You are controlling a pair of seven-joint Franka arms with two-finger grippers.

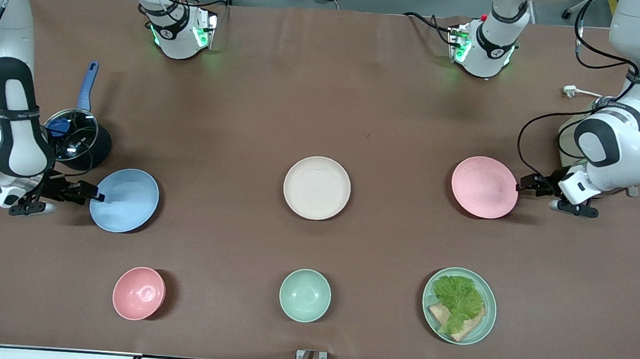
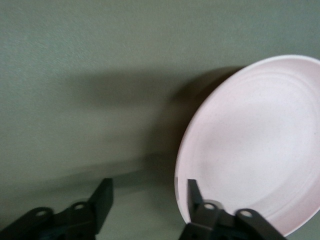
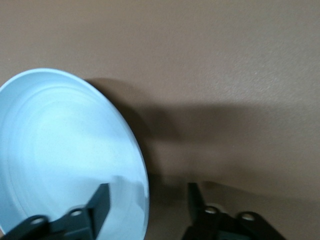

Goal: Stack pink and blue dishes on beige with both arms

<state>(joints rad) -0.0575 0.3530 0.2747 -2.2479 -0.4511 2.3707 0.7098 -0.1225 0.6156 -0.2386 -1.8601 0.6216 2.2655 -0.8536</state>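
Observation:
The beige plate [image 1: 316,188] lies at the table's middle with nothing on it. The pink plate [image 1: 484,187] [image 2: 255,145] sits toward the left arm's end of the table. My left gripper [image 1: 520,186] [image 2: 148,185] is at the plate's rim and open, with one finger over the plate and the other outside it. The blue plate [image 1: 125,199] [image 3: 65,155] sits toward the right arm's end. My right gripper [image 1: 97,195] [image 3: 147,187] is open and straddles the blue plate's rim in the same way. Neither pair of fingers has closed on a rim.
A pan with a glass lid and blue handle [image 1: 77,129] stands just beyond the blue plate, beside the right arm. Nearer the camera are a pink bowl [image 1: 139,293], a mint-green bowl [image 1: 305,295] and a mint plate with lettuce and bread [image 1: 459,306]. A white plug [image 1: 570,91] lies near the left arm.

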